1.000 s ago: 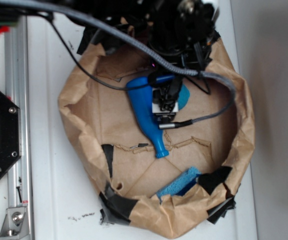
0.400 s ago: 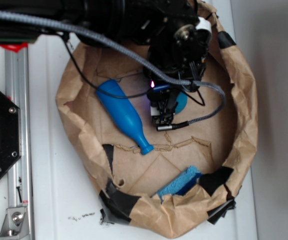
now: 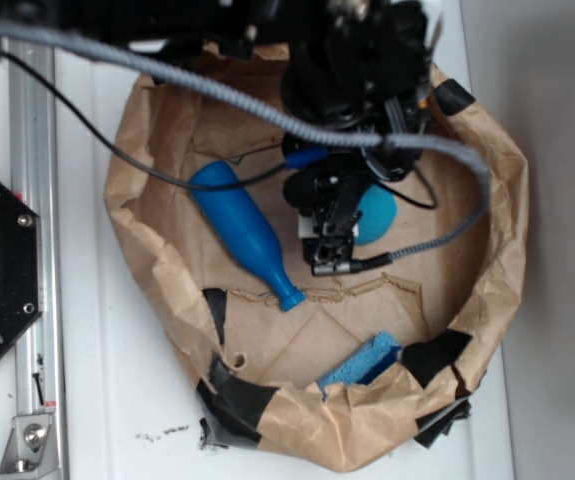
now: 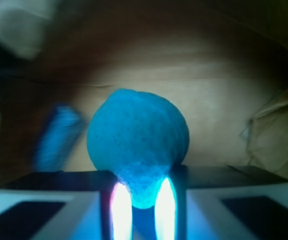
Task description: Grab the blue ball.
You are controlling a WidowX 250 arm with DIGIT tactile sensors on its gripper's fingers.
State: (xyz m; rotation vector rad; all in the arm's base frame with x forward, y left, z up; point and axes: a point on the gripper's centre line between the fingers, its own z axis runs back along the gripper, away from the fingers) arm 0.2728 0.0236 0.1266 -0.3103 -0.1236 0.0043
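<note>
Bottle (image 3: 242, 232), bright blue, lies on its side at left inside the crumpled brown paper ring (image 3: 137, 240), neck pointing toward the near edge, well apart from the end effector (image 3: 332, 225). End effector sits mid-ring, clenched on the blue ball (image 4: 137, 145): wrist view shows both fingers (image 4: 166, 210) pinching its lower part. Sponge (image 3: 359, 364), light blue, rests against the ring's near wall.
</note>
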